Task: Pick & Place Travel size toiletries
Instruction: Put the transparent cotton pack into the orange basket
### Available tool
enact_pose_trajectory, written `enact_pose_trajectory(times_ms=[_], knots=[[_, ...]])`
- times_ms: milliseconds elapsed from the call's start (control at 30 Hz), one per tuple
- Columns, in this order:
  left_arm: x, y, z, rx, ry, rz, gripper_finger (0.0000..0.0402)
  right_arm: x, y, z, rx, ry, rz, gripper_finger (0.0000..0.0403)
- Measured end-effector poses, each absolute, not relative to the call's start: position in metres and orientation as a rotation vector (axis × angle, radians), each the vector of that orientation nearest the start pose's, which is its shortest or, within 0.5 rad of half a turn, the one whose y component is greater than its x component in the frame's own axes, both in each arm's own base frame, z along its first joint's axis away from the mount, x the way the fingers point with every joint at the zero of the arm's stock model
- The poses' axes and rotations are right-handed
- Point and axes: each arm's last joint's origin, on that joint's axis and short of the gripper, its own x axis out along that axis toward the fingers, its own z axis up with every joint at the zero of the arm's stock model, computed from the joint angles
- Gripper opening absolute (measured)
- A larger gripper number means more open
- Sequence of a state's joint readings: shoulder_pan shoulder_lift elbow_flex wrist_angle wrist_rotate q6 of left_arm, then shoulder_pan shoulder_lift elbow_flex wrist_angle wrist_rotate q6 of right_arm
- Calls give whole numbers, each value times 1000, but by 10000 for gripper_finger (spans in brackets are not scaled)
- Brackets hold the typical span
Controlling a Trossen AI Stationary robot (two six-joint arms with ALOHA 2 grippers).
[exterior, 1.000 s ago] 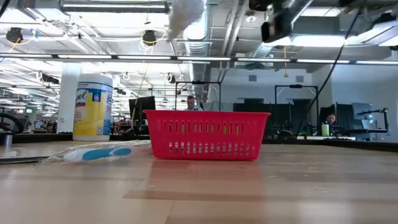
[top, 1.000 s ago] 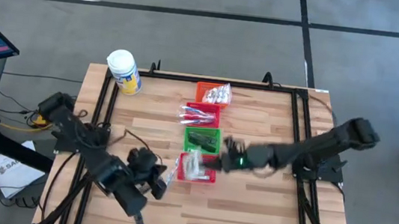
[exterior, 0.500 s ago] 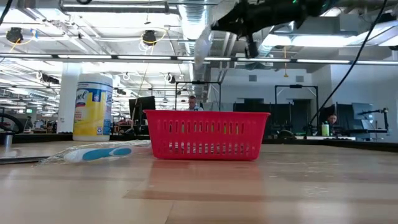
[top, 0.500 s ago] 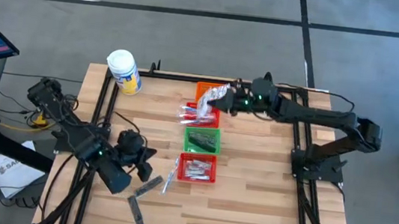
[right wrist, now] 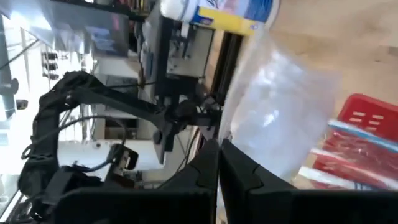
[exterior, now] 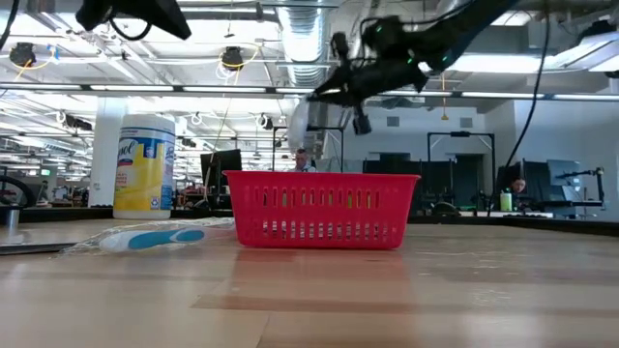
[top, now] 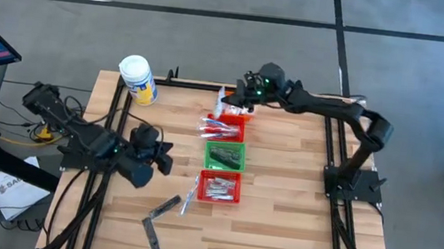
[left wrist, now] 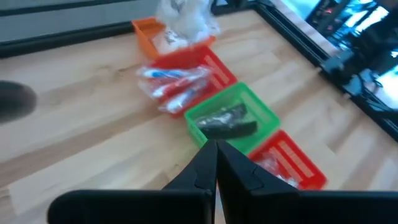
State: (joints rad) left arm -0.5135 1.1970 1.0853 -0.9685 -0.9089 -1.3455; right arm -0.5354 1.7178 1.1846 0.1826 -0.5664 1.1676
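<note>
Altogether four mesh baskets stand in a row down the middle of the table [top: 277,231]: an orange basket [top: 226,99] at the far end, a red basket [top: 225,128] of toothbrushes, a green basket [top: 224,153] of dark strips, and a nearer red basket [top: 219,186] of silvery tubes. Two dark strips [top: 157,218] and one packaged toothbrush [top: 188,198] lie loose on the wood. One white jar [top: 138,79] stands at the far left corner. The right gripper [top: 234,107] is clamped on a clear sachet [top: 225,108] above the orange basket. The left gripper [top: 161,156], fingers pressed together and empty, hangs over the table's left side
</note>
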Motion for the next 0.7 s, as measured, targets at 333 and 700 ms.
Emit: enact_pose_trajectory(times_ms=[333,700], knots=[[204,-71,304,-484,434,814,1,352,-230,237,1382,290,-208,0],[205,-53,310,-411,447,841,1,333,-246,222,1362,371,-372,0]])
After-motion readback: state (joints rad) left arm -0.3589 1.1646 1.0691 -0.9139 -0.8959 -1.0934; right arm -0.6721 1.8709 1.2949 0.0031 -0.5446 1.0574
